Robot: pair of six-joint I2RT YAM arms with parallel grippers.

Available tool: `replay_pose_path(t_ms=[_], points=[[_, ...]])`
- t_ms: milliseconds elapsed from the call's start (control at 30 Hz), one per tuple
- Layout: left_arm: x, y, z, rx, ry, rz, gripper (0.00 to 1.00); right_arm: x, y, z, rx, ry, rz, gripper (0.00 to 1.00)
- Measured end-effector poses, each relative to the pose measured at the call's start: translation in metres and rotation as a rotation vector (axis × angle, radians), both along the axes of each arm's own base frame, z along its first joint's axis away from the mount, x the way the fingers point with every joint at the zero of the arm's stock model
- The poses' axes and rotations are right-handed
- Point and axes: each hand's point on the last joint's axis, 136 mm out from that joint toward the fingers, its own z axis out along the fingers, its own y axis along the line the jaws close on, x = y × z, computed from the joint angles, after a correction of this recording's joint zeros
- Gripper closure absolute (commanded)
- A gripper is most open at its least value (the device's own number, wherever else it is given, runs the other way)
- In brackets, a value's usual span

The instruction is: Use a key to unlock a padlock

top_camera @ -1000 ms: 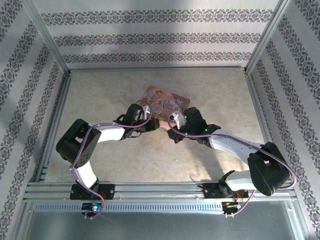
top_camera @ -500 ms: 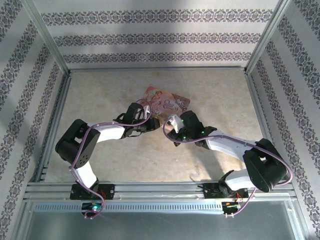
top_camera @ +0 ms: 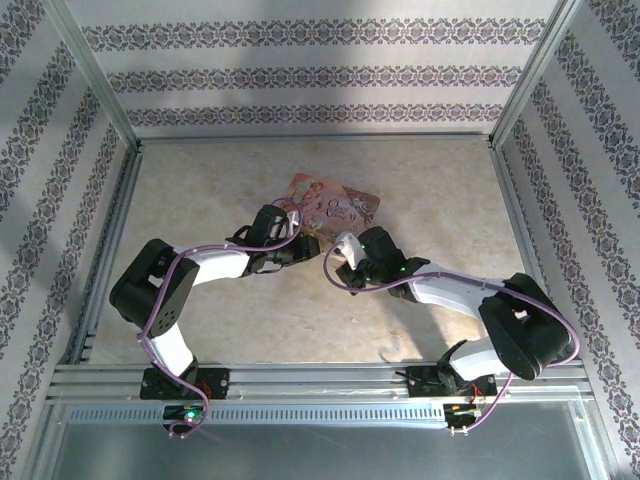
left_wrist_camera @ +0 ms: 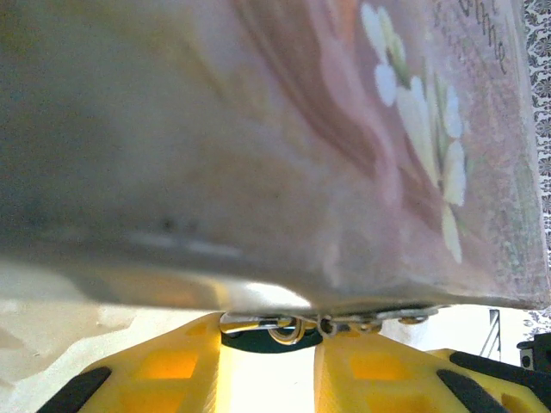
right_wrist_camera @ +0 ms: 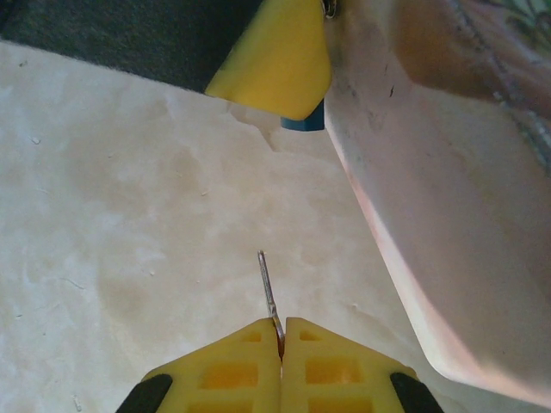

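Left wrist view. Operator: Report the padlock position.

Technician: The padlock shows as a dark rounded body at 6 o'clock in the frame, directly under the lower edge of the pink flower-printed tin. Small silver loops sit along that edge. The detail is blurred, so the shackle cannot be told apart from the loops.

Operator: Left gripper state?

Technician: The left gripper has its two yellow fingers set slightly apart. The padlock body fills the gap from one finger to the other, so the gripper is clamped on the padlock. In the right wrist view the padlock reads as blue at 12 o'clock. There it is tucked under one yellow finger of the left gripper and lies just beside the tin's corner.

Operator: Key position?

Technician: In the right wrist view the key is a thin grey blade. It stands out of the right gripper toward 12 o'clock, tilted slightly to 11. That gripper's fingers are pressed together on the blade's lower end. The blade tip is apart from the padlock, with bare counter between them. The tin lies from 1 to 4 o'clock of the key, near it but not touching.

Operator: Overall layout?

Technician: In the top external view the tin lies near the counter's centre, a little toward 12 o'clock. The left arm extends to the tin at its 7 o'clock side. The right arm has its wrist at 6 o'clock of the tin. Patterned walls enclose the counter at 9, 12 and 3 o'clock. An aluminium rail carries both bases at 6 o'clock.
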Motion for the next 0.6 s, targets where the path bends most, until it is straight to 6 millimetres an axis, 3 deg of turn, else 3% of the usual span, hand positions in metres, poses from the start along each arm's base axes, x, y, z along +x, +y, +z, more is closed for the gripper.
replay_pose_path(t_ms=[600], points=[[-0.003,-0.005,0.003,-0.024,0.023,-0.005,0.76,0.012,0.005,-0.009,-0.007,-0.042,-0.011,1.0]])
